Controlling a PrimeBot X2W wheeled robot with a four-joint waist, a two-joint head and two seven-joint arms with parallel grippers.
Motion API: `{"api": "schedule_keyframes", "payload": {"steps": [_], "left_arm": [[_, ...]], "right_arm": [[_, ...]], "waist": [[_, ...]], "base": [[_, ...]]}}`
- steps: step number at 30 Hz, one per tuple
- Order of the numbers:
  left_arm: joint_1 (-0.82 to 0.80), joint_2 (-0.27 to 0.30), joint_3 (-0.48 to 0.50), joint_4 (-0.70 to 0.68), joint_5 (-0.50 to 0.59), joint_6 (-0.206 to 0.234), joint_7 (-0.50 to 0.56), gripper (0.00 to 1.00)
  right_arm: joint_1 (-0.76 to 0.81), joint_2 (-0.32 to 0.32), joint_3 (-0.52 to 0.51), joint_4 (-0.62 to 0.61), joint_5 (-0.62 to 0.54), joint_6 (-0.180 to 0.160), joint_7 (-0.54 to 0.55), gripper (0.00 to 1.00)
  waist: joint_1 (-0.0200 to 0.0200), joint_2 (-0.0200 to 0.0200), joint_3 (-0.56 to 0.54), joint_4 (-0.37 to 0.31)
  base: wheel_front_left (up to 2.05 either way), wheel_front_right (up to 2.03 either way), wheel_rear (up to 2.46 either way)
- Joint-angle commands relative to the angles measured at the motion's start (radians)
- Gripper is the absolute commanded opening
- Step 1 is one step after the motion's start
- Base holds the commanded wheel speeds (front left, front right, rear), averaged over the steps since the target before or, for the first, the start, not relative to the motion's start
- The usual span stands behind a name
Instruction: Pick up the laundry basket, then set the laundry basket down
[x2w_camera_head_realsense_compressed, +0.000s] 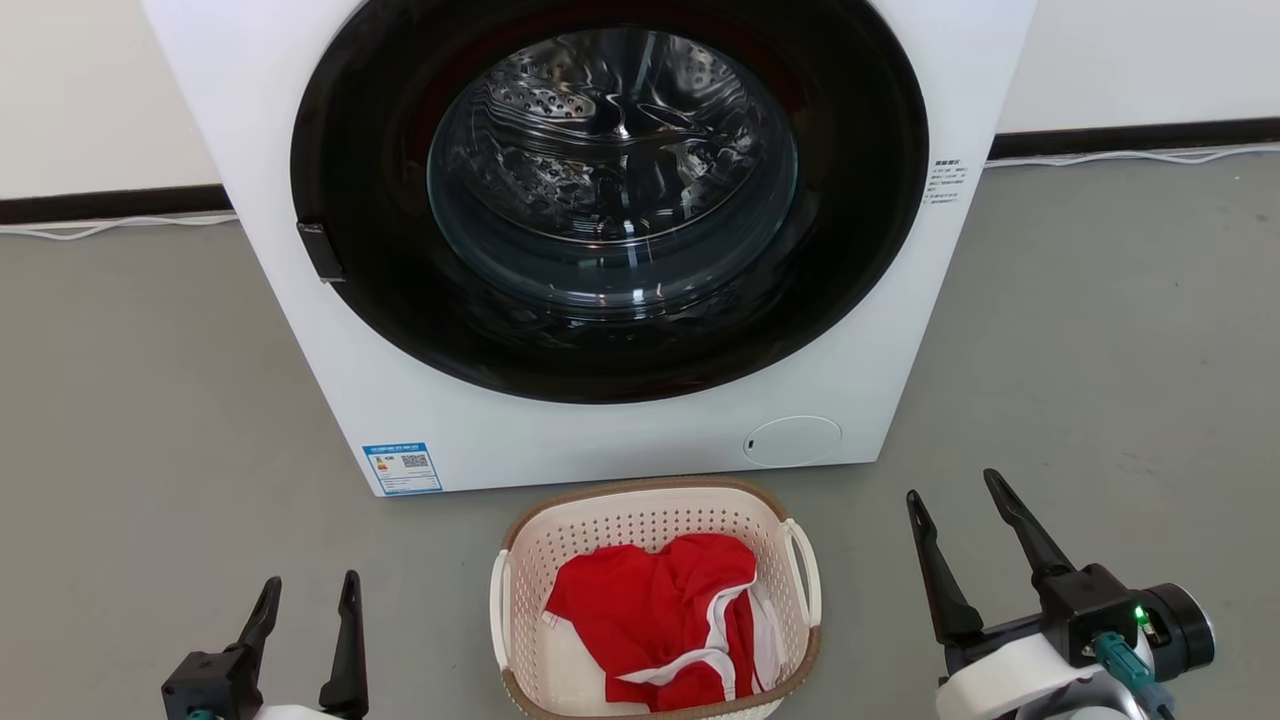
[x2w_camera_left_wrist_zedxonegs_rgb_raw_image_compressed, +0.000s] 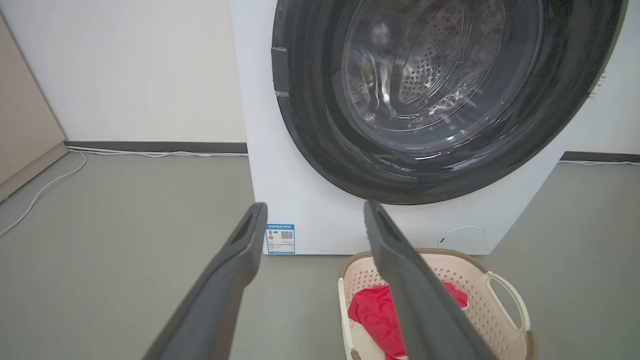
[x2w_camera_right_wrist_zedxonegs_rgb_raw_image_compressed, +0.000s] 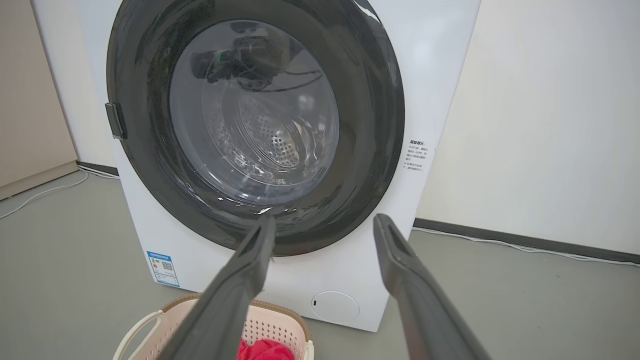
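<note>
Laundry basket (x2w_camera_head_realsense_compressed: 655, 520) sat on floor (x2w_camera_head_realsense_compressed: 150, 400) just before washing machine (x2w_camera_head_realsense_compressed: 600, 440), red garment (x2w_camera_head_realsense_compressed: 650, 620) inside. Left gripper (x2w_camera_head_realsense_compressed: 308, 598) and right gripper (x2w_camera_head_realsense_compressed: 955, 505) flanked it — both spread apart, empty, not touching.

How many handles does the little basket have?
2. On the laundry basket, one white loop handle is on the left side and the other handle on the right side. The basket's near rim is just in view, and no more show there.

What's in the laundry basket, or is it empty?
Not empty: the laundry basket holds a crumpled red garment with white trim.
</note>
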Motion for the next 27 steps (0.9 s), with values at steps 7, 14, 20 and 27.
{"api": "schedule_keyframes", "payload": {"steps": [7,14,20,27], "left_arm": [[-0.023,0.013,0.032,-0.026,0.007,-0.005,-0.010,1.00],[-0.021,0.013,0.033,-0.024,0.004,-0.005,-0.010,1.00],[-0.023,0.013,0.031,-0.026,0.004,-0.006,-0.010,1.00],[-0.050,0.013,0.020,-0.013,0.002,-0.007,-0.010,1.00]], "right_arm": [[-0.035,0.000,0.020,-0.029,-0.008,0.007,-0.014,1.00],[-0.036,0.000,0.020,-0.028,-0.008,0.007,-0.014,1.00],[-0.038,0.000,0.019,-0.028,-0.008,0.007,-0.014,1.00],[-0.059,0.001,0.004,-0.007,-0.005,0.007,-0.014,1.00]], "waist": [[0.0000,0.0000,0.005,0.006],[0.0000,0.0000,0.010,0.008],[0.0000,0.0000,0.020,0.007],[0.0000,0.0000,0.063,0.009]], "base": [[0.00,0.00,0.00],[0.00,0.00,0.00],[0.00,0.00,0.00],[0.00,0.00,0.00]]}}
